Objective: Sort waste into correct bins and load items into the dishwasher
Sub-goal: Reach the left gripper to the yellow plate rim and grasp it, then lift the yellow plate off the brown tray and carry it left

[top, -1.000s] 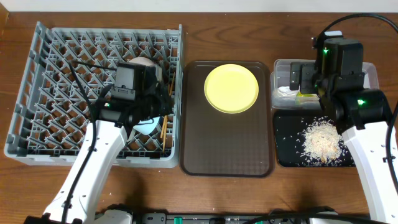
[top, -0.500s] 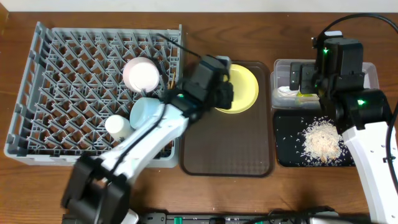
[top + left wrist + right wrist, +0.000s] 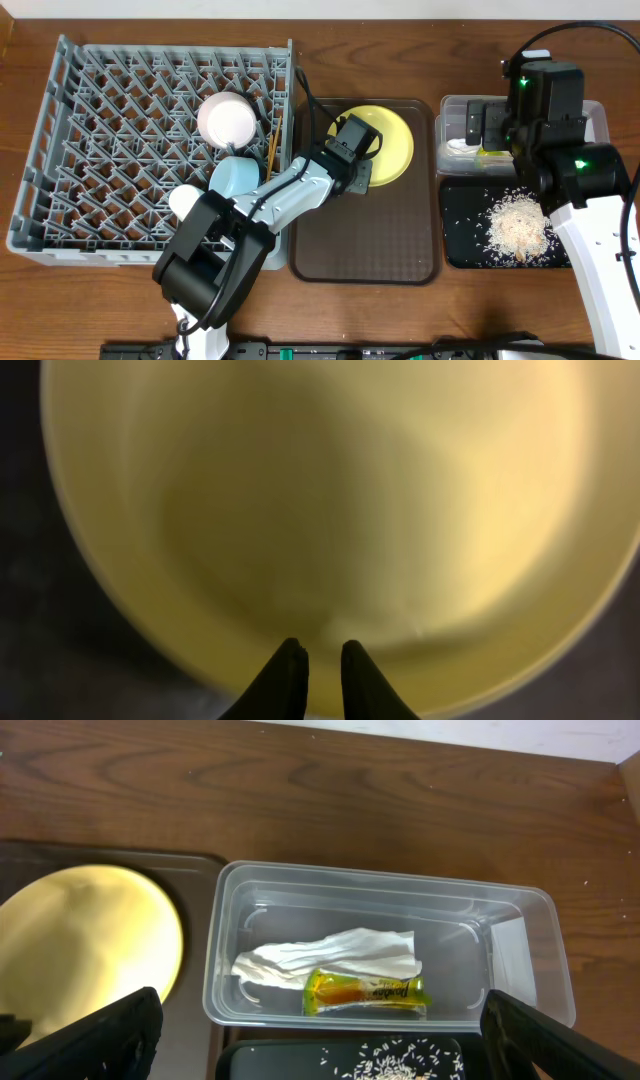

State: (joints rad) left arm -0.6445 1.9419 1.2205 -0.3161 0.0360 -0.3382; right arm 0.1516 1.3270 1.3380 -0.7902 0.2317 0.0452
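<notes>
Yellow and smooth, blurred at close range, cropped at the top and right in the left wrist view: the round plate (image 3: 320,490), lying at the far end of the dark brown serving tray (image 3: 365,240). Left gripper (image 3: 322,652) over its near rim, dark fingers drawn almost together, contact impossible to judge; overhead, plate's left edge hidden beneath it. Right gripper (image 3: 320,1000) spread wide, empty, above the clear plastic tub (image 3: 520,935) holding a crumpled white napkin (image 3: 330,960) and a green-yellow wrapper (image 3: 365,990). Whitish rice (image 3: 515,225) heaped in the black tray (image 3: 465,230). Grey latticed dish rack (image 3: 90,110) at the left of the wooden bench (image 3: 400,40).
</notes>
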